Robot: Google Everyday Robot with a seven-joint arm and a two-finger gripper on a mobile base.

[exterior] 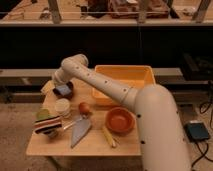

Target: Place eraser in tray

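Note:
The yellow tray [123,75] stands at the back right of the wooden table [92,145]. My white arm reaches from the lower right across the tray's left end to the table's back left corner. My gripper [56,84] is raised there, well above and left of a dark bowl [70,92] holding a small blue block [63,90], possibly the eraser. A pale yellow piece [47,87] is part of the gripper. I see nothing lying in the shown part of the tray.
A white cup [63,106] and a brown round item [85,107] sit mid-table. An orange bowl [120,120], a grey spatula [80,131], a yellow stick [109,136], a striped stack [47,124] and a green item [42,114] lie along the front.

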